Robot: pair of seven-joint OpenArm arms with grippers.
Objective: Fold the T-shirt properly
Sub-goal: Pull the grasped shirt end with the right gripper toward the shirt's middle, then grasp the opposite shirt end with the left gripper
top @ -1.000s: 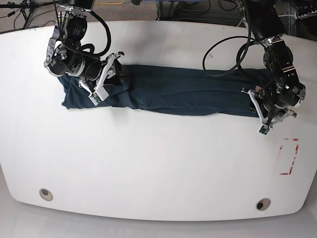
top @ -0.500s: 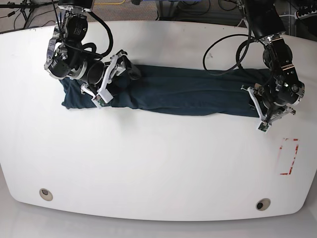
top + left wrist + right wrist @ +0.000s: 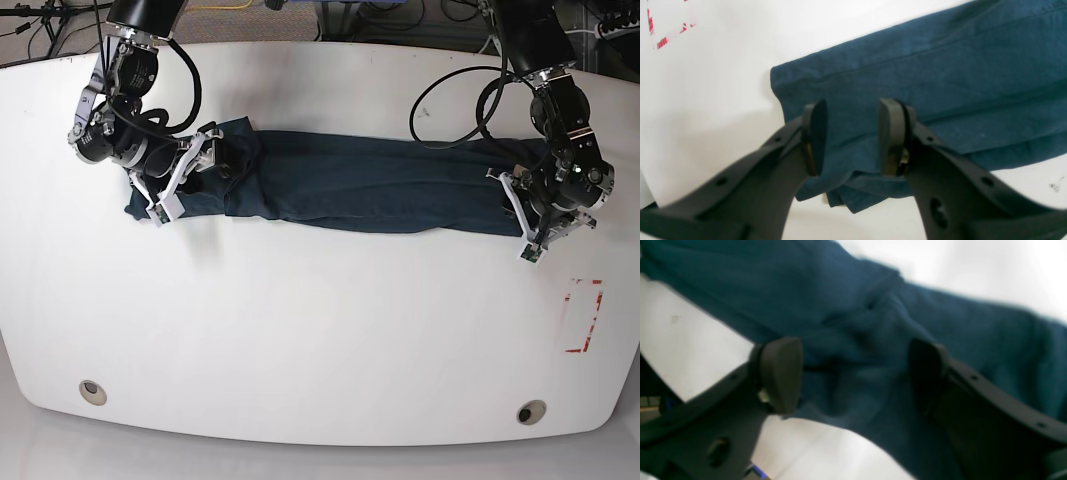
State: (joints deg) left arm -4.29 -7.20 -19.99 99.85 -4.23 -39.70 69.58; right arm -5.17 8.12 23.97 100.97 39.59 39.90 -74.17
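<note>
Dark teal cloth of the T-shirt (image 3: 370, 185) is lying as a long folded band across the far half of the table (image 3: 320, 330). The left gripper (image 3: 851, 140) is standing over its end with jaws apart and holding nothing, and the right gripper (image 3: 853, 373) is hanging wide apart over the other end. For a clean fold, I think both should be taking all layers at the corners together.

T-shirt (image 3: 370, 185): plain dark teal-navy, no print, with stitched seam lines in the same colour. Table (image 3: 320, 330): plain glossy white, bearing a red rectangular outline mark (image 3: 583, 316) near one edge and two small round grey fittings (image 3: 93, 391) along the near edge. Left gripper (image 3: 851, 136) and right gripper (image 3: 853, 373): matte black fingers with black pads; arm cables black
</note>
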